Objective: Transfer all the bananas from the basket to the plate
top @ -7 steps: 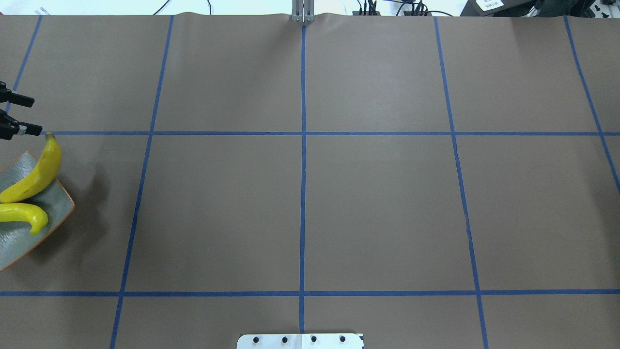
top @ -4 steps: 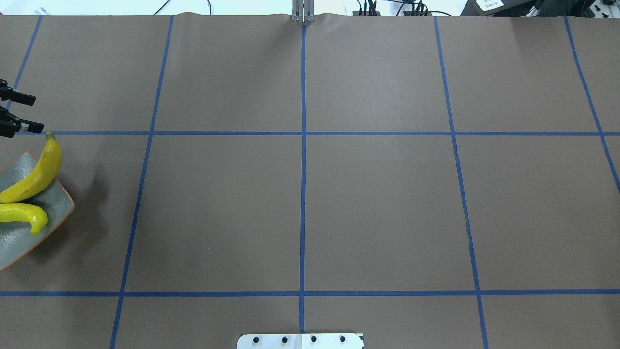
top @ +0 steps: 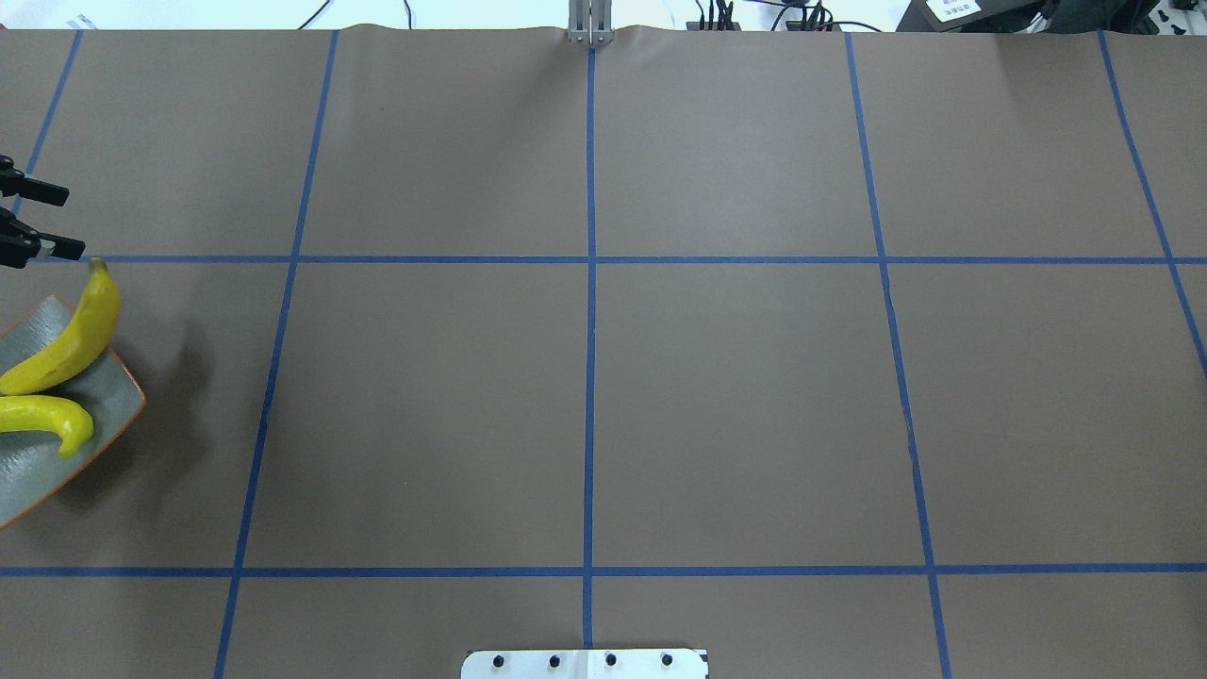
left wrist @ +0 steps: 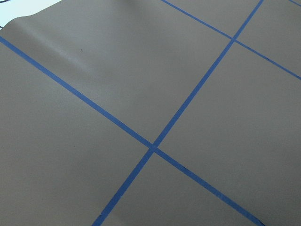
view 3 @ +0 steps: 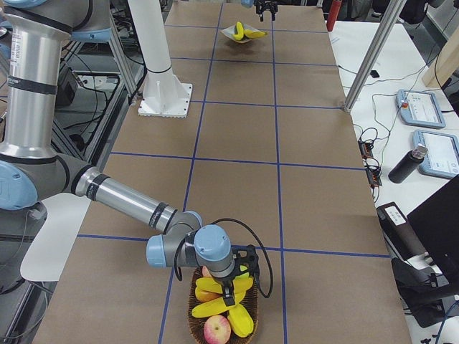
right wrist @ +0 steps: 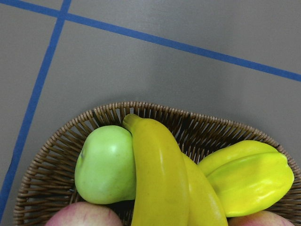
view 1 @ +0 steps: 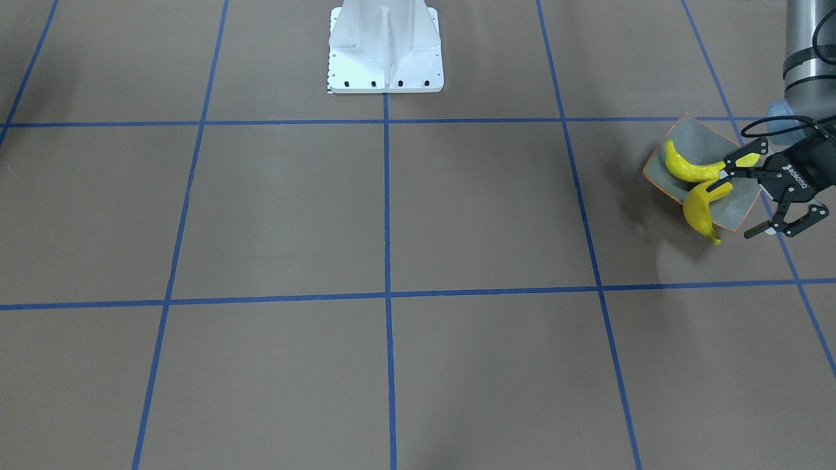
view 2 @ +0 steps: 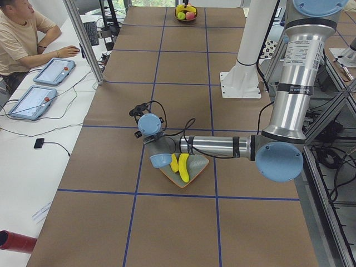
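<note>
Got my left gripper (top: 68, 222) parked, jaws apart, by the plate (top: 113, 405) holding two bananas (top: 71, 339), right gripper (view 3: 231, 292) over the wicker basket (right wrist: 51, 146) for another, its jaws open.

White letters on the black body of the left gripper (view 1: 737, 203) spell ROBOTIQ. The print on the left arm (view 2: 214, 146) and on a white tag (top: 952, 8) is too small to read.
</note>
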### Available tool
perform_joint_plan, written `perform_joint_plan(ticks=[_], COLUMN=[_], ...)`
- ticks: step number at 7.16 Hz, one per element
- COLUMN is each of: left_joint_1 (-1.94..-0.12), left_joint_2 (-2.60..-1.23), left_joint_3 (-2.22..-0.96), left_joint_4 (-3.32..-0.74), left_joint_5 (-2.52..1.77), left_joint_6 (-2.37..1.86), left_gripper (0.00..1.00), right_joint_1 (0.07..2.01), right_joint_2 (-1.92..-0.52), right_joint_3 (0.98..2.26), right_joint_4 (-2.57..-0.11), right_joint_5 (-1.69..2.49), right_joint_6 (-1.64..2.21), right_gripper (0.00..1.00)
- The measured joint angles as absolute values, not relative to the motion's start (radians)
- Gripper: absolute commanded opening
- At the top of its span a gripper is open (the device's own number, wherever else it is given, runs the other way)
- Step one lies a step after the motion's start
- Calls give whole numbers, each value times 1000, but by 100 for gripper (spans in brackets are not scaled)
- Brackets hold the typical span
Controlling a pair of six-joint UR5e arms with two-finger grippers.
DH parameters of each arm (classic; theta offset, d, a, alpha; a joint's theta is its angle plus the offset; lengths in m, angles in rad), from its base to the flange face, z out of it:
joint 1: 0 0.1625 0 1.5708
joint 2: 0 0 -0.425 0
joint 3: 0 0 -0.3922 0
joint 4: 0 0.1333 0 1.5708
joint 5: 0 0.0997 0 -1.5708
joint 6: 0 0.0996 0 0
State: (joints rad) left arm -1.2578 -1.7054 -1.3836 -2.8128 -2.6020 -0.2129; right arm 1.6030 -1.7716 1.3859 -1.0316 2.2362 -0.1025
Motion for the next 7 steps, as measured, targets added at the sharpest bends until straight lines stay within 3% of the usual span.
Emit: perform_joint_plan(ticks=[6,7], left_joint_1=[-1258,-1258], left_joint_2=[-1704,-1704], left_joint_3=[-1384,-1384], left_joint_4=[-2813,-2813], left_joint_5=[-2602,-2602], left_joint_6=[-212,-212], left_gripper=[100,100], right_joint_1=[1532,1521], right_joint_2=[-1772,-1771], right_joint_3=[1356,1352], right_joint_4=[-1022,-1022], right_joint_5=[2087,2085], right_joint_6=[-157,-158], right_gripper=[99,89])
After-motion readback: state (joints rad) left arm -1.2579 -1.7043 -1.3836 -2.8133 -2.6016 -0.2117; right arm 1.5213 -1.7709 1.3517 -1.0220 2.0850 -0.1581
